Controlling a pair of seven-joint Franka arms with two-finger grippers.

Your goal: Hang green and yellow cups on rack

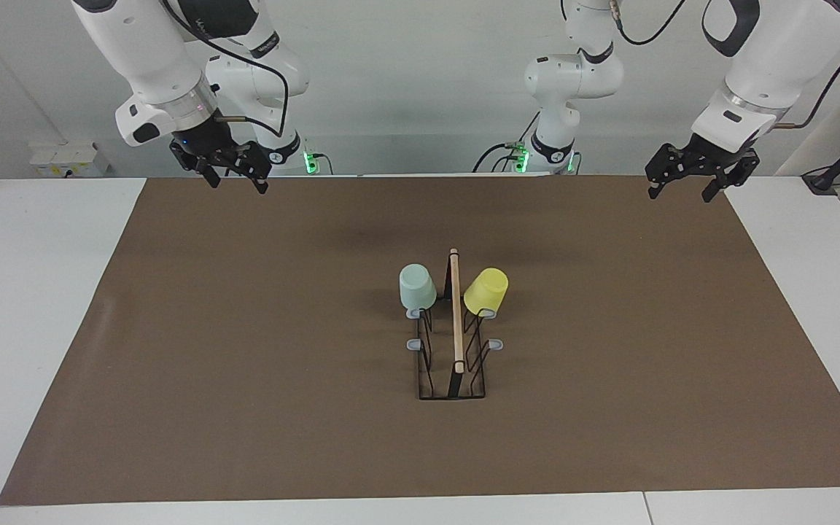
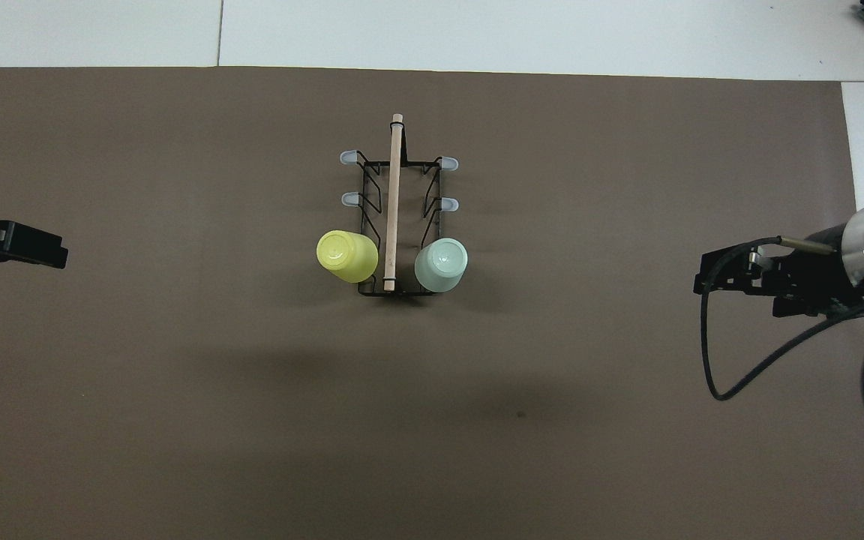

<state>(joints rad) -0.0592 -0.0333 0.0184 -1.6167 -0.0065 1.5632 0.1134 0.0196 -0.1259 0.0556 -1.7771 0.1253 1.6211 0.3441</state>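
The green cup (image 1: 417, 287) and yellow cup (image 1: 486, 290) hang upturned on the rack (image 1: 453, 364) at the mat's (image 1: 245, 350) centre. In the facing view the left gripper (image 1: 685, 187) hovers at two o'clock, empty, fingers apart; the right gripper (image 1: 236, 180) at ten o'clock, likewise.

No lettering, label, brand or number anywhere here can be read.

My table (image 1: 41, 306) is smooth, white and faintly glossy, under a matt brown mat (image 1: 245, 364) that looks like paper or thin felt. The rack (image 1: 452, 379) is thin black wire, with a pale bare-wood rod (image 1: 456, 313) and soft-looking grey tips (image 1: 414, 344). The green cup (image 1: 417, 287) and yellow cup (image 1: 486, 290) look like smooth plastic with a dull sheen. My arms wear glossy white shells.
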